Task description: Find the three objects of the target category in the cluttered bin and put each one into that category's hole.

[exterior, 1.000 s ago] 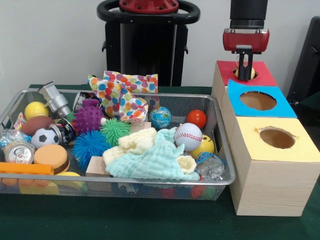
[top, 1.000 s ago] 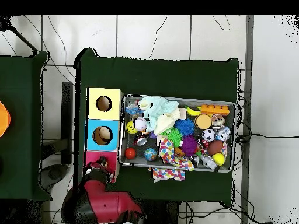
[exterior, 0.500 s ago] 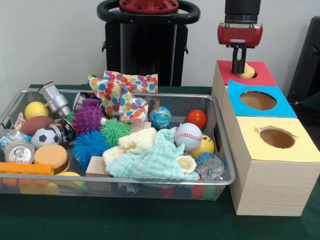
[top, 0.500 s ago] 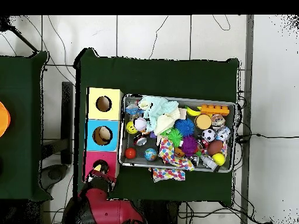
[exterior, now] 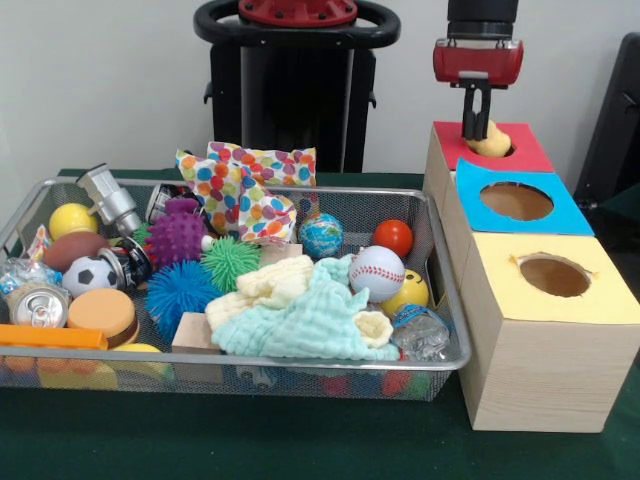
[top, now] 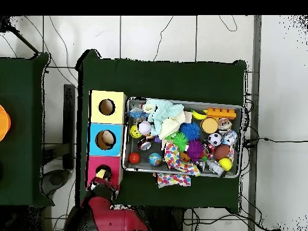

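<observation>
Three wooden boxes stand beside the bin, topped red (exterior: pixel 520 150), blue (exterior: pixel 563 205) and yellow (exterior: pixel 600 290), each with a round hole. My gripper (exterior: pixel 478 132) hangs over the red box's hole, its tip touching a pale yellow object (exterior: pixel 492 146) that pokes up at the hole's rim. It holds that object. In the overhead view the gripper (top: pixel 101 178) covers part of the red box (top: pixel 115 165). The wire bin (exterior: pixel 438 250) holds a baseball (exterior: pixel 377 273), globe ball (exterior: pixel 321 236), orange ball (exterior: pixel 393 237), soccer ball (exterior: pixel 88 275) and yellow ball (exterior: pixel 72 220).
Also in the bin: spiky balls in blue (exterior: pixel 180 290), green (exterior: pixel 229 262) and purple (exterior: pixel 176 235), pale cloths (exterior: pixel 300 315), a dotted cloth (exterior: pixel 245 190), a can (exterior: pixel 38 305) and an orange brick (exterior: pixel 50 337). Green cloth covers the table (exterior: pixel 300 440).
The gripper has risen from down at the red box's hole to a little above it. The pale yellow object now shows at the hole's rim. The bin's contents have not moved.
</observation>
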You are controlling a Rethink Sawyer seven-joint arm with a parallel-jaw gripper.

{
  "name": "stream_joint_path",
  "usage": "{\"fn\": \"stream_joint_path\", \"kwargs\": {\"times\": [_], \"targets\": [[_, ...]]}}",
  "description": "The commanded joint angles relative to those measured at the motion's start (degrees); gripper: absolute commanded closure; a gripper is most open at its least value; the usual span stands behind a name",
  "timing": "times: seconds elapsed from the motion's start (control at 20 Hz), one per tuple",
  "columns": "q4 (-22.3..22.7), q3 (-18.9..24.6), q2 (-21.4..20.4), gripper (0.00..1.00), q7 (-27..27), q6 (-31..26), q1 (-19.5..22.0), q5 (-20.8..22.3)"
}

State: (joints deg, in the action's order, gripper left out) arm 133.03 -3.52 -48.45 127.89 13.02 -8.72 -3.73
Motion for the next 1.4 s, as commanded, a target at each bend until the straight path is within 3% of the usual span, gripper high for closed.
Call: {"fn": "stream_joint_path", "kwargs": {"times": [0.05,0.45,0.7,1.1,1.4], "targets": [[6.82,6.30,3.20,1.00,10.05,-7.91,0.21,-0.44],[6.32,6.36,1.81,1.00,10.99,-10.24,-1.64,-3.22],[4.64,3.80,2.93,1.00,11.84,-8.88,-6.70,-7.05],[5.64,-1.02,1.07,1.00,12.98,-8.41,-15.15,-14.35],[6.04,-1.66,0.93,1.00,13.66,-7.48,-17.58,-17.29]]}}
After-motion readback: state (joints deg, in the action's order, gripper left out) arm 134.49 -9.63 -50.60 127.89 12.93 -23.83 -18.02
